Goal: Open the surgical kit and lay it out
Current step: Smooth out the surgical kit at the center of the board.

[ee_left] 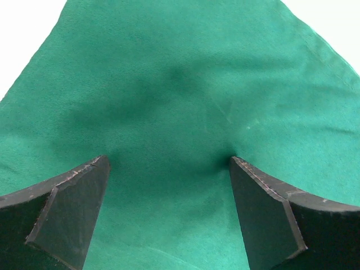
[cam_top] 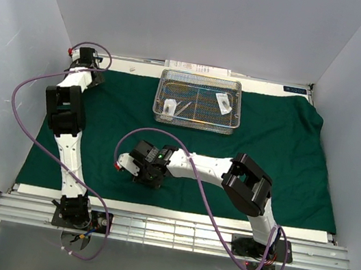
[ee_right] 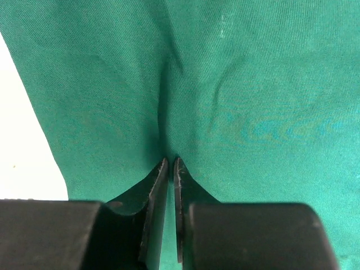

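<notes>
**Cloth spread flat, right gripper pinching a fold**

The cloth (cam_top: 267,156) lies open over most of the table (cam_top: 221,220), its right part rumpled against the right wall. The tray (cam_top: 202,77) stands on the cloth at the far side, about midway between left and right. Inside it are 2 white packets, the right packet (cam_top: 224,103) near the far right corner and the left packet (cam_top: 169,108) near the near left corner. Thin metal pieces lie between them, too small to tell apart.

The left gripper (cam_top: 85,57) is at the far left corner of the cloth. In its wrist view (ee_left: 169,160) the jaws stand wide apart and hold nothing; both fingers (ee_left: 73,208) point down at the cloth, which dips in a shallow hollow between them.

The right gripper (cam_top: 125,165) is low over the near left part of the cloth, well apart from the tray. Its wrist view (ee_right: 170,160) shows the jaws almost together, clamped on a narrow ridge of cloth that runs away from the tips. Bare white table shows just left of that fold.
</notes>
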